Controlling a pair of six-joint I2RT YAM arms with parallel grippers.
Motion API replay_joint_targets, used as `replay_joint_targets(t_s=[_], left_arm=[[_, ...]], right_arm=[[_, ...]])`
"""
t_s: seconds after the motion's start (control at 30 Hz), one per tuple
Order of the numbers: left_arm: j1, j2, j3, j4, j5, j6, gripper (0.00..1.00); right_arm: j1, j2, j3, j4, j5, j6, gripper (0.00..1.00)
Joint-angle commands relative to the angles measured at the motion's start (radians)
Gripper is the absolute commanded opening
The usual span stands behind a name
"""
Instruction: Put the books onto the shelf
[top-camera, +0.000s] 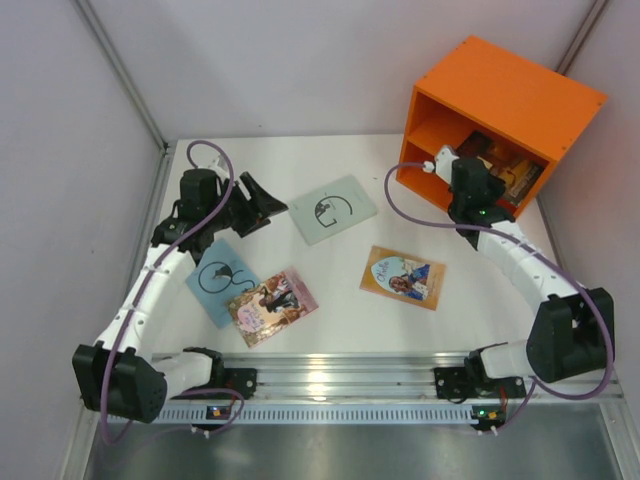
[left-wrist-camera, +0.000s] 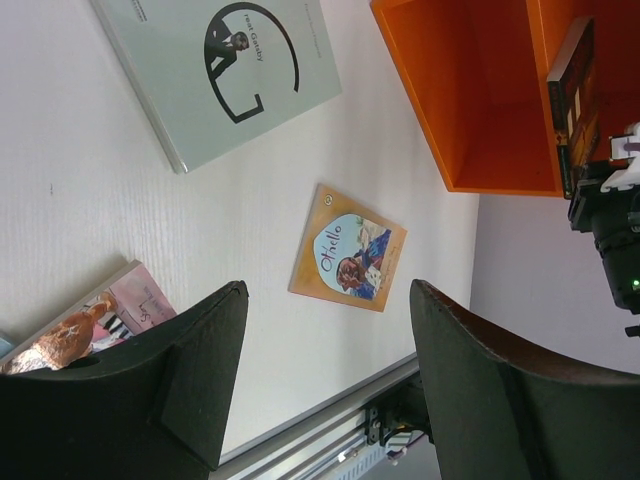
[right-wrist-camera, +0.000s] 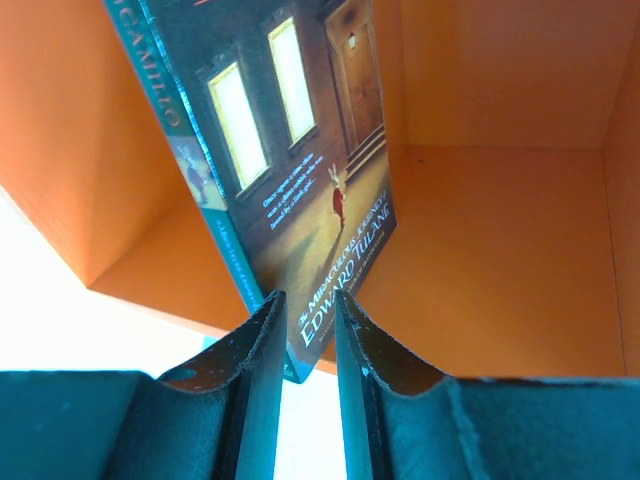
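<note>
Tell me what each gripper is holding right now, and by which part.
The right gripper holds nothing; its fingers are just in front of the dark brown book's edge beside its printed title, inside the shelf. The left gripper is open and holds nothing.

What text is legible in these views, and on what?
"Othello": orange-edged book cover.
"reat Gatsby": green book cover.
"THE MIRACULOUS JOURNEY OF EDWARD TULANE": dark book cover; the small print above it is unreadable.
"CAMILLO": its spine, start cut off.
Pink book, blue book: too small to read.

A white table is enclosed by pale grey wall panels at its far and side edges. A slotted aluminium rail is fixed along the table's near edge.
</note>
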Motion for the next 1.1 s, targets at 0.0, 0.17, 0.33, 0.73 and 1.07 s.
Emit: replay_joint_targets(t_s=[0.0,0.17,0.33,0.73,1.07], left_arm=[[0.005,-0.031,0.037,-0.007,-0.006,0.027,0.71],[0.005,-0.042,0.038,-0.013,-0.015,0.034,0.71],[0.005,-0.057,0.043,-0.013,-0.031,0.063,0.71],[0.006,-0.12,0.032,-0.046,-0.078,0.142,0.72],[0.006,-0.109,0.049,-0.039,-0.067,0.141,0.72]], right_arm=[[-0.017,0.015,0.055,0.019,0.024,0.014,0.26],[0.008,-0.005,0.076,-0.034,-0.034,0.044,0.25],[0.063,-0.01,0.133,-0.11,-0.098,0.124,0.25],[0.105,0.115,0.208,-0.116,-0.142,0.132,0.25],[0.082,0.129,0.141,-0.05,-0.086,0.087,0.25]])
